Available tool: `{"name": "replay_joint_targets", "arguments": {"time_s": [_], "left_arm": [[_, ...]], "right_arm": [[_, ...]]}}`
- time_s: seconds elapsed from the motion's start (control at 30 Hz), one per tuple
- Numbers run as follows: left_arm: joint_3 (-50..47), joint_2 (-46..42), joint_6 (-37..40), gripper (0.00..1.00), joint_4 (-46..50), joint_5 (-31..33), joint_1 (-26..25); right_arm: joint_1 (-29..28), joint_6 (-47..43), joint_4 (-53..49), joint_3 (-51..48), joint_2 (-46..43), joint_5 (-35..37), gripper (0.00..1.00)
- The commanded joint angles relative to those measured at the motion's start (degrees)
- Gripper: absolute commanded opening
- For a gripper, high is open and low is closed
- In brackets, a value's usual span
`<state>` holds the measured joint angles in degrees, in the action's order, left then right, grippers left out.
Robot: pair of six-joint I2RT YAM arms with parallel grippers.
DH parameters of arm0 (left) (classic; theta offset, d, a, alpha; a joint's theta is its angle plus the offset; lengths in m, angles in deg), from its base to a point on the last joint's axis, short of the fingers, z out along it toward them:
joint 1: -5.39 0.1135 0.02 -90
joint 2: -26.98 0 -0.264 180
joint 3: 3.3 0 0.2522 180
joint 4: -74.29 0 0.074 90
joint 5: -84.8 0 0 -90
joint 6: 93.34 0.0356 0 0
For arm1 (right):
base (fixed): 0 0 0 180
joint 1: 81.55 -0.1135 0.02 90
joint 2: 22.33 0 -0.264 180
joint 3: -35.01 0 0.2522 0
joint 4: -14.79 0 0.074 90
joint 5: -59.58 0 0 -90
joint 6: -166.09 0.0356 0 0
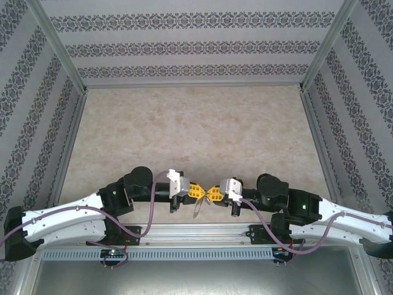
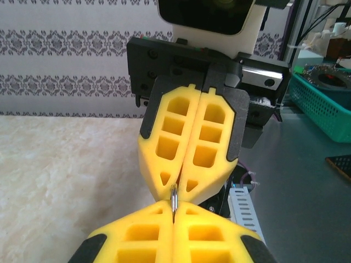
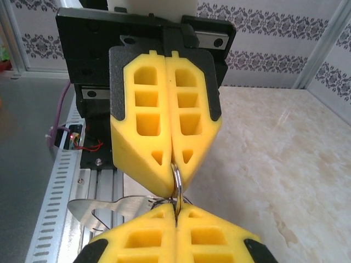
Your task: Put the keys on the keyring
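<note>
My right claw (image 3: pixel 176 211) is pinched fully shut on one side of the thin grey metal keyring (image 3: pixel 179 181). My left claw (image 3: pixel 173 171) meets it tip-to-tip and is clamped just as tight on the opp. side, prob. so the keyring sits braced btwn both in mid-air over the near edge of the beige marble-look table (image 1: pixel 184 135) & can't swing or twist. A flat silvery metal piece (image 3: pixel 109 207) juts out beside my right tips, close against the keyring; poss. a key, can't tell.
</note>
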<state>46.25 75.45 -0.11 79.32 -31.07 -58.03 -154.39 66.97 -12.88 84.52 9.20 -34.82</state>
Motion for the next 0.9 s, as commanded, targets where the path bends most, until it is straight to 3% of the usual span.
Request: {"name": "replay_joint_targets", "arguments": {"time_s": [0.0,0.13,0.2,0.33,0.63,0.87], "left_arm": [[3.25,0.95,2.17,0.0,5.6,2.16,-0.72],[5.6,0.85,3.36,0.18,11.34,6.64,-0.74],[7.15,1.15,4.0,0.23,14.91,8.67,-0.74],[10.07,2.26,4.79,0.26,20.83,11.16,-0.74],[14.52,6.76,6.33,0.3,27.67,10.48,-0.74],[14.51,8.13,6.51,0.32,27.39,10.91,-0.82]], "right_arm": [[0.34,-0.27,3.03,-0.5,-0.47,0.52,0.0],[0.39,-0.33,1.19,-0.08,0.12,4.74,0.0],[0.33,-0.48,-0.8,0.63,1.17,7.19,0.0],[0.35,-0.89,-4.19,2.54,3.79,9.42,0.0],[0.41,-1.07,-6.35,4.62,7.07,10.03,0.0],[0.41,-1.24,-6.92,5.21,7.77,8.84,0.0]]}}
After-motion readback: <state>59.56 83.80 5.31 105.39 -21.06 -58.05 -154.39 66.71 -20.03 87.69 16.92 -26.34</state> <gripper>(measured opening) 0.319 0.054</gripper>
